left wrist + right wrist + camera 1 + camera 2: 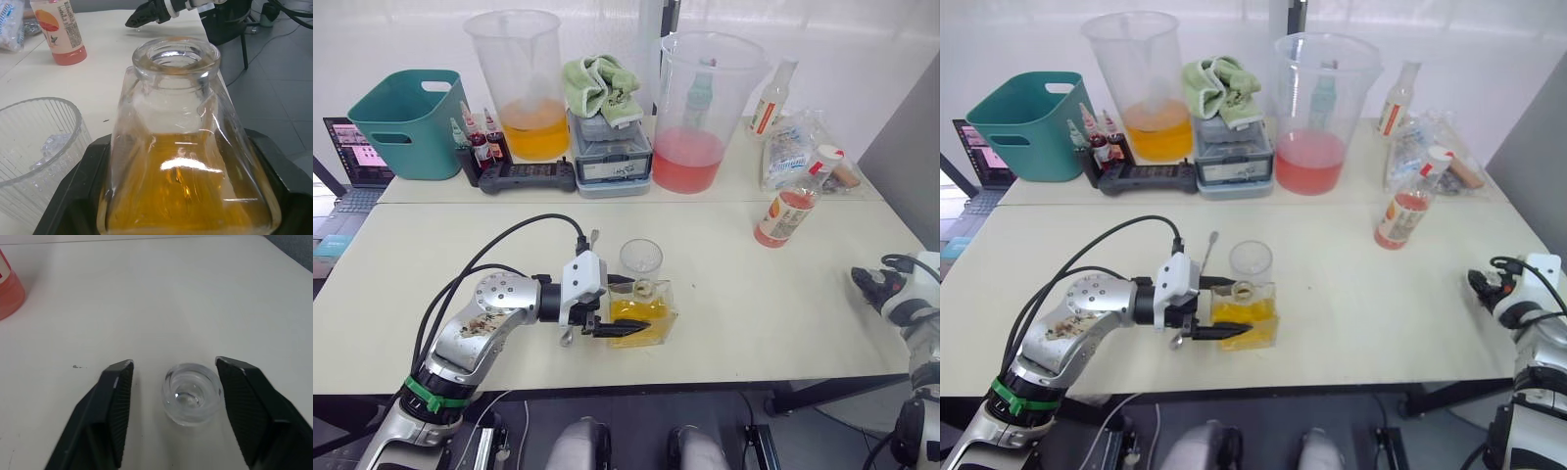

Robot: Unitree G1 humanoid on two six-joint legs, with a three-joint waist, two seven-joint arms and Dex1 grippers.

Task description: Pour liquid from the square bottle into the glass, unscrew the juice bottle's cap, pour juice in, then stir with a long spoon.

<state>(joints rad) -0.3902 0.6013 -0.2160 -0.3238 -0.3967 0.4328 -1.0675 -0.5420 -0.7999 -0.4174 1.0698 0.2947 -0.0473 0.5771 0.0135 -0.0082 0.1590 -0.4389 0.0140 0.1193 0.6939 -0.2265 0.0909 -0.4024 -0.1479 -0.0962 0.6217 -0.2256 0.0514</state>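
You are at the first step: your left tool (628, 305) is clamped on the square bottle (643, 311), one finger on each side, with the bottle standing upright on the worktop (754, 304) near its front edge. Its neck is open and the yellow liquid (186, 196) fills roughly the lower half. The glass (641, 258) sits just beside the bottle at its 12 o'clock, with no yellow in it, so I judge the pour not yet made. The juice bottle (790, 209) stands well apart at about 2 o'clock from the glass, its white cap (827, 155) on. The long spoon (1193, 290) lies on the worktop under your left wrist, untouched. So cap, juice and stirring are all left.

The left wrist view adds what the head views cannot: the glass is ribbed and holds what looks like ice at the bottom. The right wrist view shows your right tool (173, 396) with fingers apart, straddling a small clear glass stopper (191, 392) on the worktop without touching it.
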